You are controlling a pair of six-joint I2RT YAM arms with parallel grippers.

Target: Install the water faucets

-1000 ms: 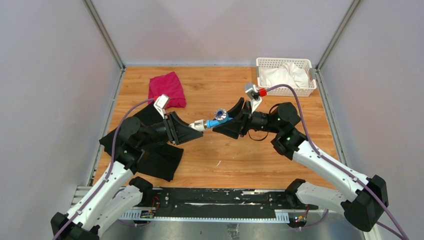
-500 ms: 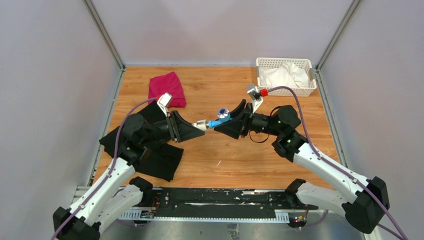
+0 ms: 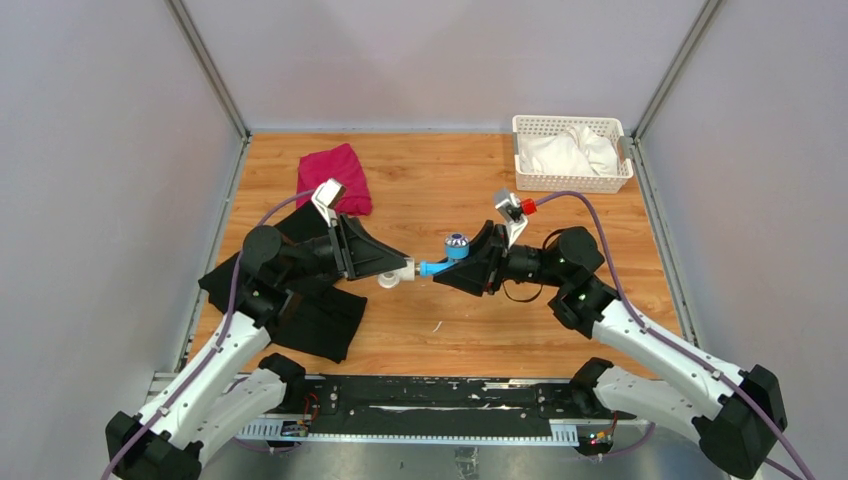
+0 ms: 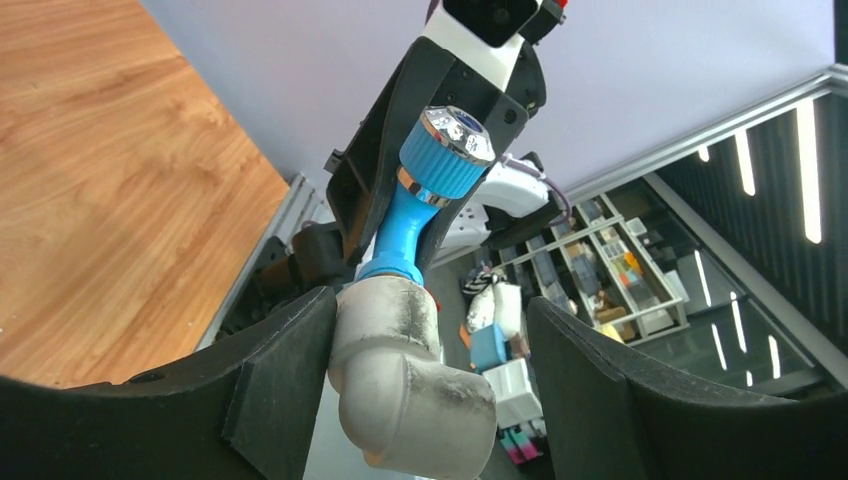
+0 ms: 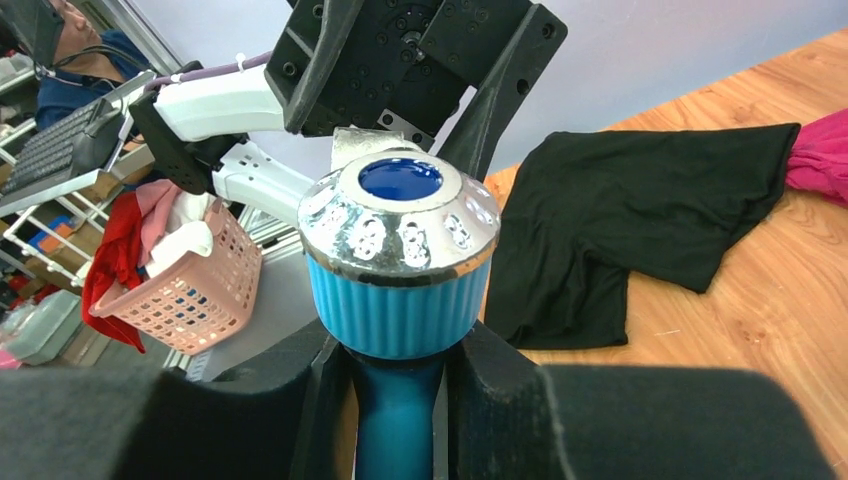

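Left end effector (image 4: 430, 335): spread, one finger touching the white pipe fitting (image 4: 400, 375).
Water faucet (image 4: 420, 215): end seated in fitting, above mid-counter (image 3: 450, 180). Likely light, rigid, slick plastic; grip the stem.
Right end effector (image 5: 398, 375): pinching the stem beneath the knob (image 5: 400, 215).

No legible letters, numbers, labels or brand marks anywhere: none on tap (image 5: 400, 260), fitting (image 4: 400, 385) or basket (image 3: 570, 183). Background shelves in the wrist views too blurred and small to read.
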